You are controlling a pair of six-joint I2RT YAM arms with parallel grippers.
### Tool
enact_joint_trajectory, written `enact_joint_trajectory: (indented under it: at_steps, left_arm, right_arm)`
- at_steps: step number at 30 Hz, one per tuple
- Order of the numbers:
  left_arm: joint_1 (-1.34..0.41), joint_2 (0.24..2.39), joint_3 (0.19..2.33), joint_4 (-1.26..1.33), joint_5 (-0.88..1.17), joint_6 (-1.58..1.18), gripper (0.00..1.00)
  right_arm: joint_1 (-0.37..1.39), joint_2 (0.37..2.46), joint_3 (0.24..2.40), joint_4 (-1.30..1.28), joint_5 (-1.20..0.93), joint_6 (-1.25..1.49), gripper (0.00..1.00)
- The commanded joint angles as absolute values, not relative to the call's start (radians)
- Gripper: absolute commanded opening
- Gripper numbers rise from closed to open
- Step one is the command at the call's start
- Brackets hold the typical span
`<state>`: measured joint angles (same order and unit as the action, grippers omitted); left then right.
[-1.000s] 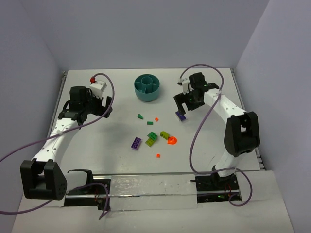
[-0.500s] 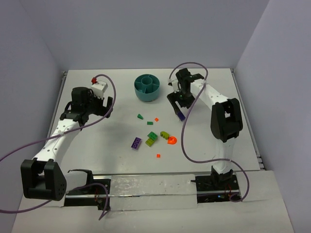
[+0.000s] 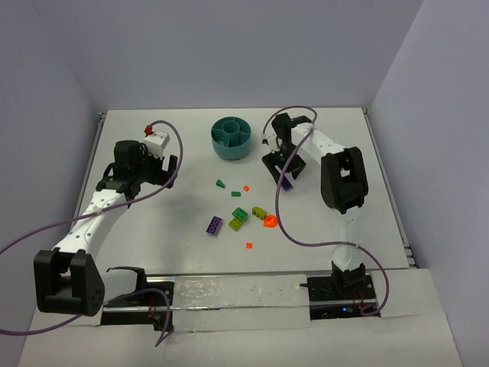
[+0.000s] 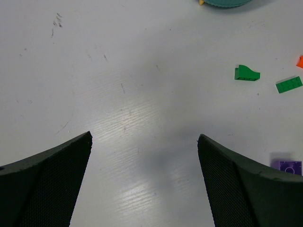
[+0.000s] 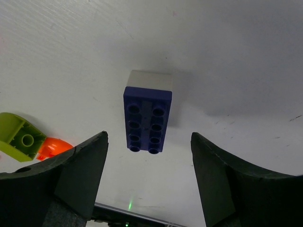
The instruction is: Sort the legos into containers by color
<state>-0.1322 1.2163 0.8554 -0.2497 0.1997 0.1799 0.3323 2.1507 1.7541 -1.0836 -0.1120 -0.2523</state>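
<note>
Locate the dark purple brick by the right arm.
In the right wrist view, the dark purple brick lies between the right arm's fingers, touching neither; from above, it sits to the lower right of the teal bowl.

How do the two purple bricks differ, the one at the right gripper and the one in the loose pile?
The dark brick is blue-purple; the pile brick is lighter violet. The dark brick lies between the open fingers of the right gripper, untouched; the pile brick has no gripper near. Both lie on the table.
</note>
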Motion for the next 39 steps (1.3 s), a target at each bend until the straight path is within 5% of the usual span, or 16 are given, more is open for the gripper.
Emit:
enact_joint_trajectory:
  at_steps: [1,8,17,20,25,29,32,39]
  left_arm:
    - [-0.135,1.203,0.844,-0.191,0.19,0.172,0.99]
    - [-0.135,1.204,0.824,-0.181,0.194,0.168,0.99]
    - [-0.135,1.215,0.825,-0.178,0.195,0.166,0.99]
    - [-0.135,1.219,0.823,-0.176,0.196,0.165,0.99]
    - [-0.135,1.215,0.822,-0.169,0.206,0.154,0.99]
    - [-0.135,1.204,0.851,-0.197,0.244,0.14,0.99]
    - [-0.122,1.171,0.879,-0.238,0.388,0.153,0.99]
    - [-0.091,1.193,0.95,-0.249,1.099,0.105,0.99]
  right_arm:
    - [0.339,2.179,1.829,-1.129,-0.103,-0.262,0.77]
    - [0.337,2.224,1.882,-1.148,-0.105,-0.262,0.61]
    - [0.336,2.273,1.926,-1.18,-0.138,-0.272,0.59]
    - [0.336,2.273,1.93,-1.18,-0.137,-0.276,0.47]
    - [0.331,2.256,1.923,-1.189,-0.176,-0.281,0.03]
    - [0.327,2.189,1.9,-1.198,-0.268,-0.309,0.0]
    - [0.317,2.092,1.894,-1.194,-0.409,-0.345,0.0]
    - [0.314,1.918,1.907,-1.184,-0.942,-0.399,0.0]
